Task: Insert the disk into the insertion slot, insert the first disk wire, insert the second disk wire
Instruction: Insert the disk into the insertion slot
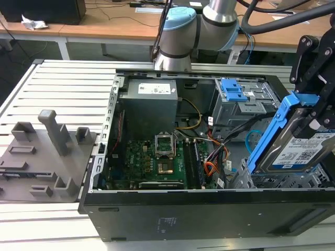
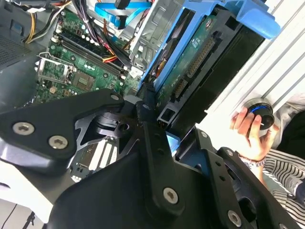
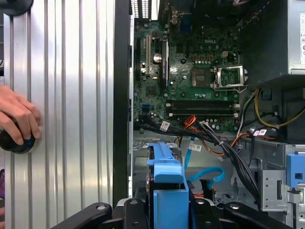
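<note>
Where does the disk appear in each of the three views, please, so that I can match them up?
Exterior view: the disk stands tilted at the exterior view's right, above the case's front corner.
Second wrist view: the disk shows its green circuit-board side, framed in blue, between the motherboard and the slatted table.
First wrist view: the disk is seen end-on, mostly its blue bracket.
Shared landmark: the CPU socket.

Here's the arm [image 1: 180,31]: silver-grey tubes, a fat joint capped in light blue, thick black cables [image 1: 282,20] looping off it. Down at the gripper [image 2: 171,129], matte black linkage plates, rounded at the corners, studded with bright silver screws [image 2: 58,141].
</note>
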`<state>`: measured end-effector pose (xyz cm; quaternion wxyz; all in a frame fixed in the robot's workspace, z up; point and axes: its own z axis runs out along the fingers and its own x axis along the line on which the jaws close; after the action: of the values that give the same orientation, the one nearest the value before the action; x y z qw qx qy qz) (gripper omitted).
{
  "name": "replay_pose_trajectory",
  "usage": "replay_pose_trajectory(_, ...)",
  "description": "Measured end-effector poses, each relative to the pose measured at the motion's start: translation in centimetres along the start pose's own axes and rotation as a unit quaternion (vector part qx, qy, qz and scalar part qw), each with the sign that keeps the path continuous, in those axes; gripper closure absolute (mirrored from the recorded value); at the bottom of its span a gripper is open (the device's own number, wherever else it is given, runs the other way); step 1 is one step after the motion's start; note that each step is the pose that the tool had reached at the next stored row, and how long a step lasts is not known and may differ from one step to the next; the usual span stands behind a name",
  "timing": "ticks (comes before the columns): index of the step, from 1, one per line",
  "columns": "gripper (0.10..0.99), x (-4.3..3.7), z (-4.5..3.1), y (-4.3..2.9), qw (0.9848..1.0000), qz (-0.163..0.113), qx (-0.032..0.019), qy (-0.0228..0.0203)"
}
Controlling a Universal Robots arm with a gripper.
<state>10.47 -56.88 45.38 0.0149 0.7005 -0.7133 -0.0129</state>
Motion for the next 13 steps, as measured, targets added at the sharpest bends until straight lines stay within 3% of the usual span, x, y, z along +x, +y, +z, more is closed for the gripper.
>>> replay_pose_trajectory(9,0.722,-1.71,0.49,-1.01,1.0000,0.000,0.0000,0.0001)
replay_pose_trajectory(13,0.722,-1.84,1.09,-1.10,1.0000,0.000,0.0000,0.0001)
